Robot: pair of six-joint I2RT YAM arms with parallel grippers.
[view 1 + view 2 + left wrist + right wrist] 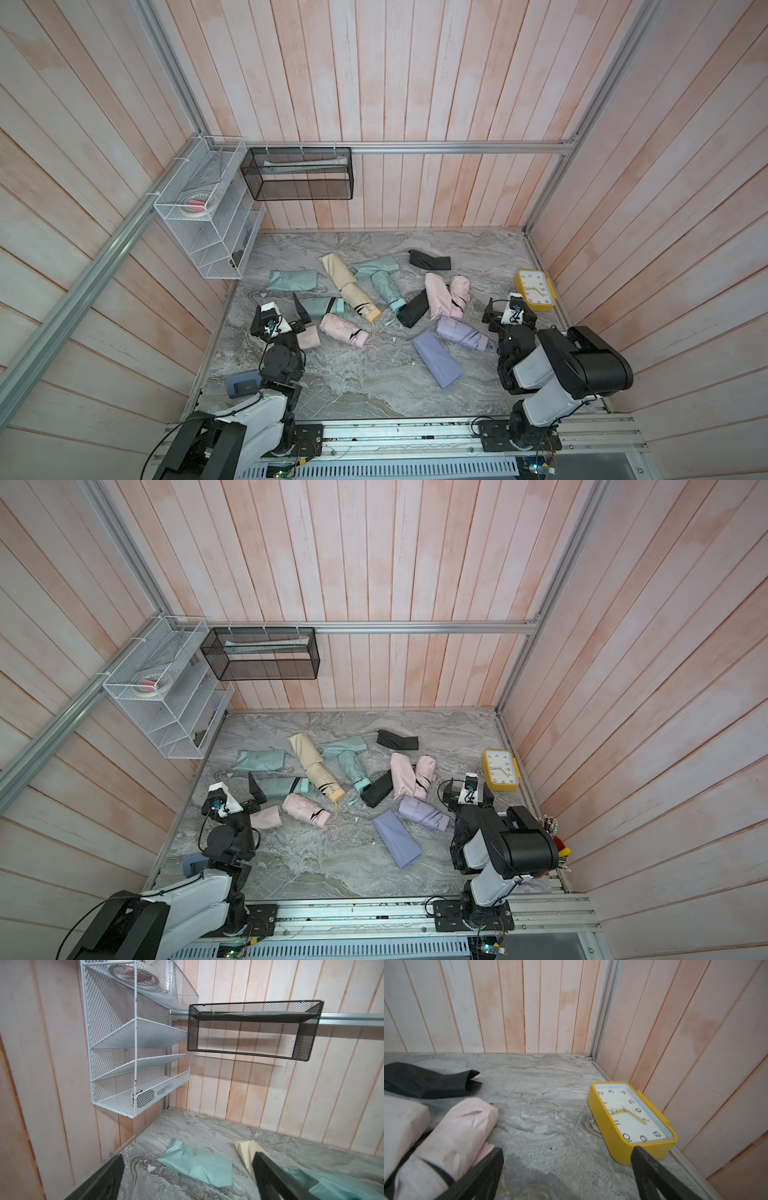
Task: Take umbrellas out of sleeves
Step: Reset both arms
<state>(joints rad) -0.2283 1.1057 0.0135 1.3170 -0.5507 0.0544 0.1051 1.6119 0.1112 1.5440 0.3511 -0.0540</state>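
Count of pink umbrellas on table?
2. One pink pleated fabric umbrella lies left of centre; the other right of centre, against a smooth pink fabric sleeve. More may hide inside sleeves.

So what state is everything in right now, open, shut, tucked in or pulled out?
left gripper: open, empty.
right gripper: open, empty.
lavender umbrella: folded, unsheathed.
lavender sleeve: flat, empty.
cream-yellow umbrella: folded, about half out of the cream-yellow sleeve.
black sleeve: limp, mouth open.
clock: lying face up.
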